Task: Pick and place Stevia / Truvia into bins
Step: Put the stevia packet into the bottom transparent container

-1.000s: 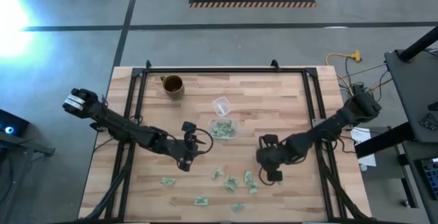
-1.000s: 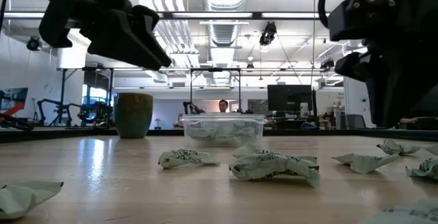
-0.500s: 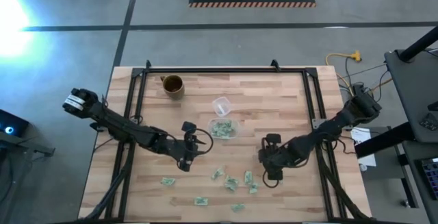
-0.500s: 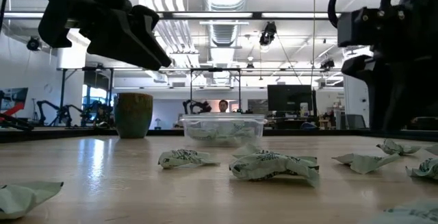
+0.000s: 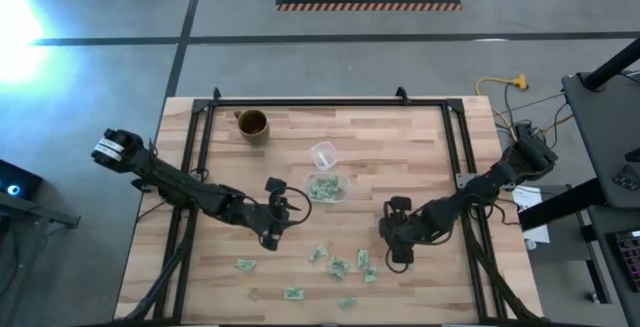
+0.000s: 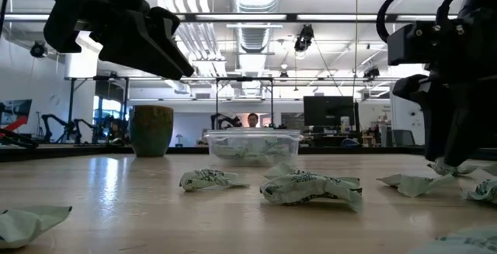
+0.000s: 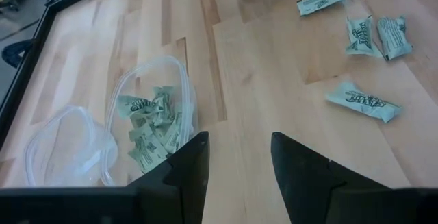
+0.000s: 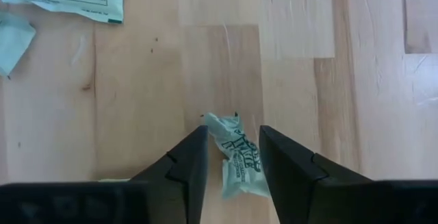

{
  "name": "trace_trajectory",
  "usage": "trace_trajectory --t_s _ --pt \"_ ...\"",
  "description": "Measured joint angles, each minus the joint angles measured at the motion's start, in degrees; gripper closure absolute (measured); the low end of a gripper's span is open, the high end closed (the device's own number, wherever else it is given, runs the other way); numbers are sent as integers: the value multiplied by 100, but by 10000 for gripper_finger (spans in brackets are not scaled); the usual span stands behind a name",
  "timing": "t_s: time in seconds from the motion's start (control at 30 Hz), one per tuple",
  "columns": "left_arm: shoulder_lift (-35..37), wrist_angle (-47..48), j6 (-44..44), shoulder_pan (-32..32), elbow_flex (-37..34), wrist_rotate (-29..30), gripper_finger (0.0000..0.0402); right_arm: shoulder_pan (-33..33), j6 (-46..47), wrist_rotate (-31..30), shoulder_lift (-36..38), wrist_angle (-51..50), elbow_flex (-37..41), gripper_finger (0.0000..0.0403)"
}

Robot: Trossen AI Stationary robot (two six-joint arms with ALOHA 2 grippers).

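1. Since a second ago the right gripper (image 5: pixel 397 257) has dropped lower toward the table (image 5: pixel 400 137) and shifted slightly outward; the left arm has not moved.
2. Right gripper now stands low over the boards at about 4 o'clock from the table's centre, fingers (image 8: pixel 185 166) parted, straddling one crumpled Stevia packet (image 8: pixel 236 157) that lies on the wood between them.
3. Whether the pads touch that packet I cannot tell; the packet lies on the table, not lifted.
4. Left gripper (image 7: pixel 236 159) hangs above the table at about 7 o'clock from the clear bin (image 5: pixel 326 187), its fingers apart and holding nothing.
5. The bin sits near the table's centre and already holds a heap of green-and-white packets (image 7: pixel 150 128).
6. A smaller clear cup (image 5: pixel 323 154) stands just beside the bin at 12 o'clock from it.
7. A brown mug (image 5: pixel 252 124) stands well apart, at about 10 o'clock from the bin.
8. Loose packets (image 5: pixel 338 265) lie scattered on the boards at 6 o'clock from the bin, between the two grippers and toward the near edge.
9. In the low view, crumpled packets (image 6: pixel 309 186) lie in front of the bin.
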State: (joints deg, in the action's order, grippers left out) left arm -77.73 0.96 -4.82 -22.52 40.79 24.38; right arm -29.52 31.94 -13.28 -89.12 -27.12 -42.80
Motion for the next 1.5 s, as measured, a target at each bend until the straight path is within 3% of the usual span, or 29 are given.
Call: trace_trajectory --t_s 0.4,0.77,1.0,1.13,1.27,1.4,1.5 --pt "-2 3 0 0 -20 -2 260 2 110 -40 -2 267 270 307" --pt "-2 1 0 -2 -20 -2 260 3 7 -343 -2 246 277 362" --pt "-2 3 0 -2 -22 -2 260 5 -347 -644 2 433 277 376" --pt "-4 3 0 -2 -22 -2 260 15 -967 -932 4 855 220 376" --pt "-4 2 0 -2 -22 -2 260 15 -2021 -1634 15 1502 69 376" --pt "-4 3 0 -2 -22 -2 260 74 -3274 -2389 15 2478 -63 376" --pt "-4 4 0 -2 -22 -2 260 240 -4051 -2513 15 3243 -92 376"
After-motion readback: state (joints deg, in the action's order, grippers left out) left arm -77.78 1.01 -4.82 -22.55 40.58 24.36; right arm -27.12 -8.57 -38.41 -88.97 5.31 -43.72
